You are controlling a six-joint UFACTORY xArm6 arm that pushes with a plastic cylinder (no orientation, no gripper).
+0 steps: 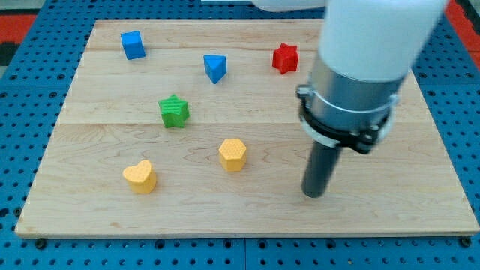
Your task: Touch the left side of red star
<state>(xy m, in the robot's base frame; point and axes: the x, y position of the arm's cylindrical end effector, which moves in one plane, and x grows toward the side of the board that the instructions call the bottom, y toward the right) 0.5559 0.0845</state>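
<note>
Camera view: no gripper, just rod. my tip (pixel 315 193) on surface (pixel 405 202), well below red star (pixel 285 58), touching nothing. Star's left side looks clear; approach there.

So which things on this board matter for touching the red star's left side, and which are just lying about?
Part of the job:
red star, near the view's top
my tip, well below the star, touching no block

Just lying about:
blue cube
blue triangle
green star
orange heart
orange hexagon
</note>
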